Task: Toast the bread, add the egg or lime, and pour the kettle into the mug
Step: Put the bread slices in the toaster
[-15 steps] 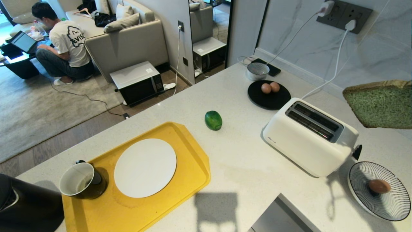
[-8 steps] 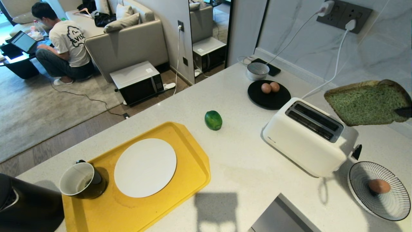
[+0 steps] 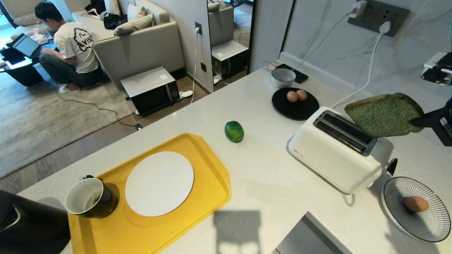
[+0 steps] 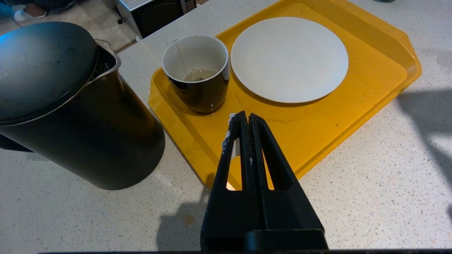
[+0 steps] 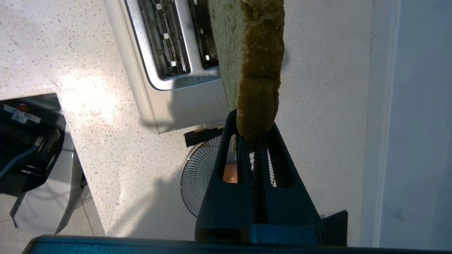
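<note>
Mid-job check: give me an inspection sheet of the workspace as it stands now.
Surface: speckled white counter, yellow tray holding white plate.
Job's things: bread held on edge above toaster; lime on counter; kettle beside tray; mug on tray.
Clutter: two eggs on black plate; one egg on striped plate; bowl.
Grippers: right gripper shut on bread; left gripper shut, empty, above the tray's edge.
Cables: white cords to wall sockets.
Surroundings: seated person, sofa, microwave on floor.
</note>
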`<state>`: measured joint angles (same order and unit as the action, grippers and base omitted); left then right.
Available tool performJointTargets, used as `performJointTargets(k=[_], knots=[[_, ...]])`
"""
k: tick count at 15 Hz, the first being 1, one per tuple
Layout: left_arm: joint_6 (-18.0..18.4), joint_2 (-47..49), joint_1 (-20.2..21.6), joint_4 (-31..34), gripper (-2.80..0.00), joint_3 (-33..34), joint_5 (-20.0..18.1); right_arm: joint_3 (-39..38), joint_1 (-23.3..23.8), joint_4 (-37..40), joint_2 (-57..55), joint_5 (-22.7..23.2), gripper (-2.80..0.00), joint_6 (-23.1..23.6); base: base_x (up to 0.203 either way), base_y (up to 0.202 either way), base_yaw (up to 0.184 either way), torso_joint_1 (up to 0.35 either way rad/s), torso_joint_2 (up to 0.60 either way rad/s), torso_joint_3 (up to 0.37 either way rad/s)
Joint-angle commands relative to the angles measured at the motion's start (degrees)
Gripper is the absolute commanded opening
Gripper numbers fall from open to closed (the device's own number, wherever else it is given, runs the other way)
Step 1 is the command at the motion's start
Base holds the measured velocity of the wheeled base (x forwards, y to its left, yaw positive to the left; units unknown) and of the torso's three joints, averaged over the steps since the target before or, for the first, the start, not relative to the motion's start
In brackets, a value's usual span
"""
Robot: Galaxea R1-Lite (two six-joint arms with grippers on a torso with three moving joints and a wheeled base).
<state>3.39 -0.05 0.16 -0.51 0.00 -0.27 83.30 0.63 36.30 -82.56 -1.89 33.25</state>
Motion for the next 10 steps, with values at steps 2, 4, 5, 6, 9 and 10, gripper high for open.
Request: performJointTargets(k=[2,4,5,6,9,10], knots=[[0.0,0.0,0.0,0.0,-2.80,0.0,0.0,0.5,0.0,0.3,-1.3,0.8,-2.80,0.3,0.000,0.000,0.000,0.000,0.00,0.000],[0.0,0.0,0.0,0.0,-2.80,0.0,0.0,0.4,0.0,0.3,-1.6,0.8,-2.80,0.3,0.000,0.000,0.000,0.000,0.00,0.000],[0.0,0.0,0.0,0.0,-2.80,0.0,0.0,0.3,-0.1,0.3,-1.8,0.9,-2.80,0.3,0.000,0.000,0.000,0.000,0.00,0.000],[0.0,0.0,0.0,0.0,-2.80,0.0,0.0,0.2,-0.1,0.3,-1.9,0.9,-2.80,0.3,0.000,0.000,0.000,0.000,0.00,0.000],[0.0,0.0,0.0,0.0,-2.80,0.0,0.0,-0.1,-0.4,0.3,-2.2,0.9,-2.80,0.5,0.000,0.000,0.000,0.000,0.00,0.000],[0.0,0.0,0.0,0.0,-2.80,0.0,0.0,-0.2,-0.6,0.3,-2.2,0.8,-2.80,0.7,0.000,0.000,0.000,0.000,0.00,0.000]])
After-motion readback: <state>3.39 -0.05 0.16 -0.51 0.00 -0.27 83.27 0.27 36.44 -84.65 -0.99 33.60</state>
